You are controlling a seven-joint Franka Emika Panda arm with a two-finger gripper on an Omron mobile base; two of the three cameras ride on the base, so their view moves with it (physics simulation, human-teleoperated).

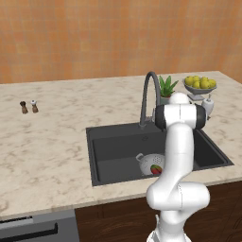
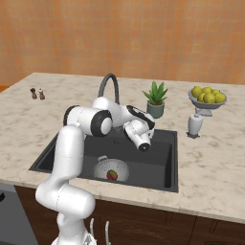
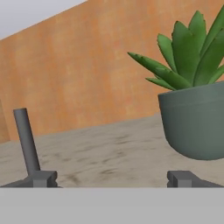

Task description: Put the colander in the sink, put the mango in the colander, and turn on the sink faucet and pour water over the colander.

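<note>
Sitting in the front part of the sink [image 2: 158,167], the colander [image 2: 111,170] already has the mango [image 2: 112,175] inside it, so by my reading the first two steps are done and the tap step is in hand. No water shows from the sink faucet [image 2: 109,83], whose arched spout rises at the back rim of the basin, behind the colander. The hand [image 3: 112,178] hangs above the basin near the faucet's base, its fingers [image 3: 43,178] standing wide apart with nothing between them; in the hand view they point toward the back of the bench [image 1: 47,142], with the faucet's dark stem just above the left fingertip and a potted plant [image 2: 155,99] close on the right. The next move, I judge, calls for bringing the hand to the small side lever and pushing it, then swinging the spout so that the stream falls on the colander rather than beside it. The plant stands just beside the faucet and could be knocked. Further right are a white dispenser [image 2: 194,124] and a bowl of yellow fruit [image 2: 207,95], with two small shakers [image 1: 29,107] well apart to the left.
</note>
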